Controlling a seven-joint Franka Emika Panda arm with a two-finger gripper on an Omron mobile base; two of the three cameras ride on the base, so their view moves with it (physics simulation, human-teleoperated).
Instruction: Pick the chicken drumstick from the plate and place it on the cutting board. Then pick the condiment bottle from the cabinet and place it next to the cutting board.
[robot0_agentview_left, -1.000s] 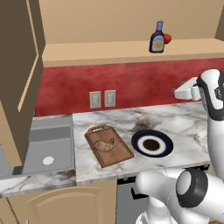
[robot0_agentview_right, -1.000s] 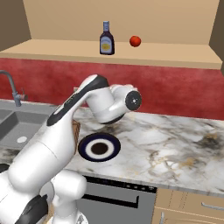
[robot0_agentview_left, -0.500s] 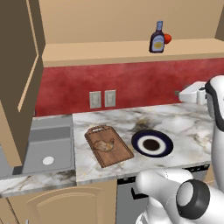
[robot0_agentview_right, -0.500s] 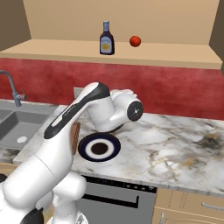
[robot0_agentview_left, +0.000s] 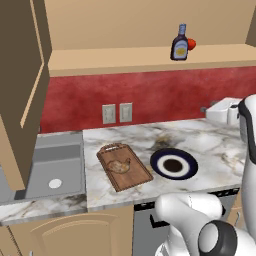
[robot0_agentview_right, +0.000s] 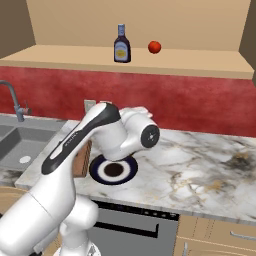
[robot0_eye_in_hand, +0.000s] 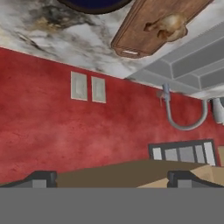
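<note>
Marble bench (robot0_agentview_left: 210, 145) with the board (robot0_agentview_left: 123, 167) and plate (robot0_agentview_left: 173, 164) side by side — board toward the sink (robot0_agentview_left: 52, 170), plate just beside it, apart. The drumstick (robot0_agentview_left: 119, 165) lies on the board near its middle; the plate's brown centre is bare. In the hand view, which is rolled over, the drumstick (robot0_eye_in_hand: 168, 26) and board (robot0_eye_in_hand: 153, 24) appear at the top, the plate rim (robot0_eye_in_hand: 94, 4) beside them, and a faucet (robot0_eye_in_hand: 181, 111) arches by the sink. The fingers (robot0_eye_in_hand: 111, 178) stand wide, holding nothing, against the red backsplash (robot0_eye_in_hand: 52, 127) bearing two wall outlets (robot0_eye_in_hand: 87, 87). On the cabinet (robot0_agentview_right: 150, 22) shelf the bottle (robot0_agentview_right: 121, 45) stands upright, a red ball (robot0_agentview_right: 154, 47) near it, not touching. The arm (robot0_agentview_right: 107, 137) bends over the bench above the plate (robot0_agentview_right: 114, 170).
</note>
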